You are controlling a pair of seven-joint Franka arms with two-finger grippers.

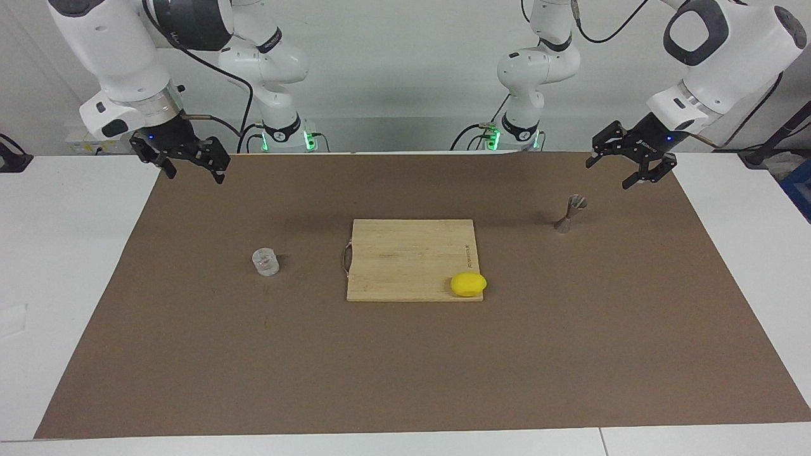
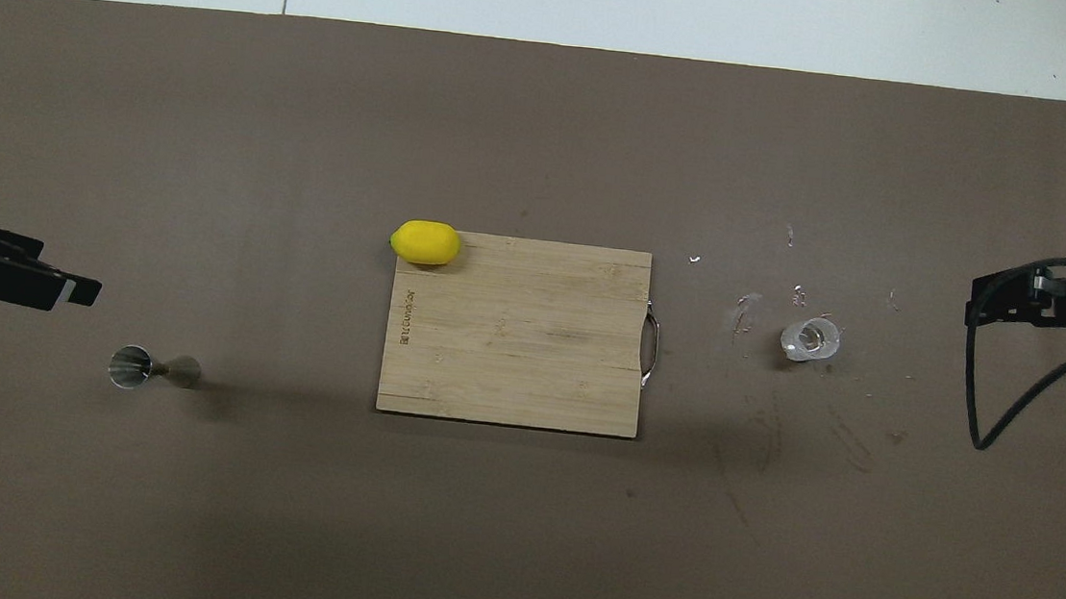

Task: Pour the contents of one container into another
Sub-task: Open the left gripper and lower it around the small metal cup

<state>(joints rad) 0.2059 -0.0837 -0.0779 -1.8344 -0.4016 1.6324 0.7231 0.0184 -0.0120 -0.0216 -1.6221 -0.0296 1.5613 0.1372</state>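
Note:
The clear glass cup [image 1: 265,262] [image 2: 810,338] stands upright on the brown mat, toward the right arm's end of the table. The silver hourglass jigger [image 1: 571,214] [image 2: 151,368] stands upright toward the left arm's end. My left gripper [image 1: 607,176] [image 2: 76,288] hangs open and tilted in the air over the mat just beside the jigger, holding nothing. My right gripper [image 1: 196,177] [image 2: 977,302] waits open and empty, raised over the mat's edge at its own end, apart from the cup.
A wooden cutting board [image 1: 405,253] [image 2: 514,356] lies mid-mat between the two containers. A yellow lemon [image 1: 468,284] [image 2: 425,243] sits on its corner farthest from the robots. Small wet marks [image 2: 744,313] dot the brown mat [image 1: 405,367] near the cup.

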